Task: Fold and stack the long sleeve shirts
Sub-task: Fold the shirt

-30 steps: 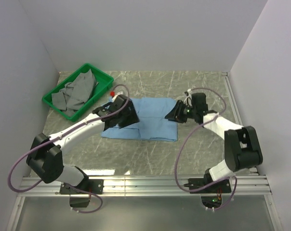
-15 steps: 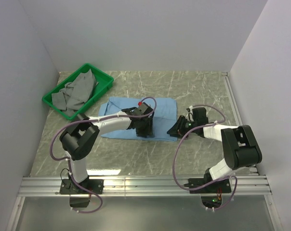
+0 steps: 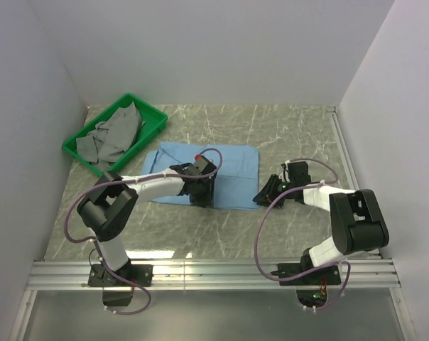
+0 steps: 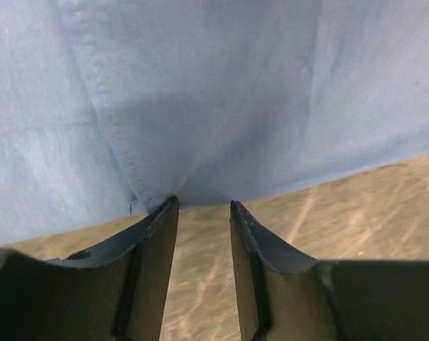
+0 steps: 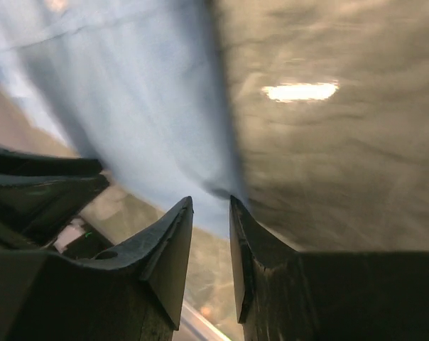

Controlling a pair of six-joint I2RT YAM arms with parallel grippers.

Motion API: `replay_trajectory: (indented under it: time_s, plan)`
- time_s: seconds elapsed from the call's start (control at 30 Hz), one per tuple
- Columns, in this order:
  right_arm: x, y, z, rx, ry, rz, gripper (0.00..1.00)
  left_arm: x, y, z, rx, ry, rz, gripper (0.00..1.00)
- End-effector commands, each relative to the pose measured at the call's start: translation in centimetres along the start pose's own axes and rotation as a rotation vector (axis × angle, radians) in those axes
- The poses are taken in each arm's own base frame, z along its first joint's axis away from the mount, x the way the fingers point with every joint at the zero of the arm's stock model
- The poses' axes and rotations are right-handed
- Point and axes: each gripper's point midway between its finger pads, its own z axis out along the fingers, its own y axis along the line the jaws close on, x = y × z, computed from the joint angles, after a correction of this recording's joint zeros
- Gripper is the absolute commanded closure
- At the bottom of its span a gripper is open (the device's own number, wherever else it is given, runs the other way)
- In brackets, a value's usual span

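Observation:
A light blue long sleeve shirt (image 3: 229,165) lies folded flat in a rectangle on the marbled table. My left gripper (image 3: 202,197) is low at the middle of its near edge. In the left wrist view the shirt (image 4: 200,92) fills the top, and the left gripper (image 4: 204,204) is open, its tips touching the hem with only table between them. My right gripper (image 3: 261,198) is at the shirt's near right corner. In the right wrist view it (image 5: 211,202) stands slightly open, tips at the corner of the cloth (image 5: 143,106), holding nothing.
A green tray (image 3: 155,116) with grey garments (image 3: 115,135) stands at the back left. White walls close in the left, back and right. A metal rail (image 3: 214,270) runs along the near edge. The left arm's black body (image 5: 37,192) shows in the right wrist view.
My left gripper came down from over the shirt's middle to the middle of its near edge. My right gripper moved from the right edge down to the near right corner.

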Motion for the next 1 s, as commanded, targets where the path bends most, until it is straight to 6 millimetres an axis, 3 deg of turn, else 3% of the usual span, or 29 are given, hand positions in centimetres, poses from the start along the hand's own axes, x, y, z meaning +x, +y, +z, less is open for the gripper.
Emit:
replay_trajectory:
  time_s: [0.0, 0.1, 0.17, 0.3, 0.37, 0.43, 0.47, 0.53, 0.57, 0.6, 0.63, 0.67, 0.7, 0.77, 0.83, 0.97]
  plan:
    - [-0.7, -2.4, -1.1, 0.131, -0.05, -0.025, 0.64, 0.9, 4.3, -1.3, -0.146, 0.023, 0.026, 0.56]
    - [-2.3, -0.2, -2.3, 0.09, -0.103, -0.053, 0.64, -1.0, 2.0, -3.3, -0.068, -0.036, 0.029, 0.52]
    - [-4.4, 2.5, -3.4, 0.02, -0.179, -0.089, 0.64, -3.3, 0.1, -4.9, -0.008, -0.115, 0.005, 0.45]
    - [-7.8, 7.9, -4.7, -0.142, -0.277, -0.095, 0.62, -9.4, -4.2, -9.2, 0.138, -0.328, -0.033, 0.38]
    - [-10.3, 10.7, -5.0, -0.24, -0.344, -0.125, 0.59, -12.2, -4.8, -9.5, 0.154, -0.397, -0.062, 0.37]
    - [-11.7, 11.4, -4.0, -0.276, -0.348, -0.084, 0.57, -15.4, -5.1, -10.1, 0.176, -0.462, -0.1, 0.37]
    - [-13.4, 13.1, -4.4, -0.332, -0.39, -0.111, 0.57, -16.4, -5.1, -8.8, 0.181, -0.46, -0.111, 0.38]
    - [-14.1, 13.5, -2.5, -0.37, -0.354, -0.079, 0.56, -19.4, -5.1, -8.8, 0.209, -0.5, -0.142, 0.38]
    - [-15.5, 15.0, -2.7, -0.413, -0.385, -0.108, 0.56, -20.2, -5.1, -7.0, 0.211, -0.495, -0.147, 0.4]
    - [-15.7, 15.5, -2.2, -0.432, -0.371, -0.103, 0.56, -21.9, -5.0, -7.1, 0.22, -0.519, -0.157, 0.41]
    - [-16.0, 14.8, -0.5, -0.425, -0.343, -0.084, 0.56, -22.6, -4.9, -6.4, 0.217, -0.523, -0.153, 0.41]
    - [-16.9, 16.0, -0.5, -0.461, -0.36, -0.107, 0.56, -22.9, -4.4, -4.4, 0.2, -0.505, -0.152, 0.43]
    - [-17.2, 16.1, 0.0, -0.472, -0.353, -0.101, 0.56, -24.3, -4.6, -4.4, 0.206, -0.529, -0.152, 0.43]
    - [-17.8, 15.9, 1.8, -0.478, -0.343, -0.096, 0.56, -24.8, -3.7, -1.8, 0.175, -0.512, -0.145, 0.44]
    - [-18.2, 14.6, 3.5, -0.467, -0.334, -0.06, 0.56, -25.7, -3.3, -0.8, 0.174, -0.521, -0.15, 0.45]
    - [-19.0, 12.6, 5.6, -0.427, -0.327, -0.014, 0.56, -25.2, -1.0, 2.6, 0.135, -0.476, -0.19, 0.47]
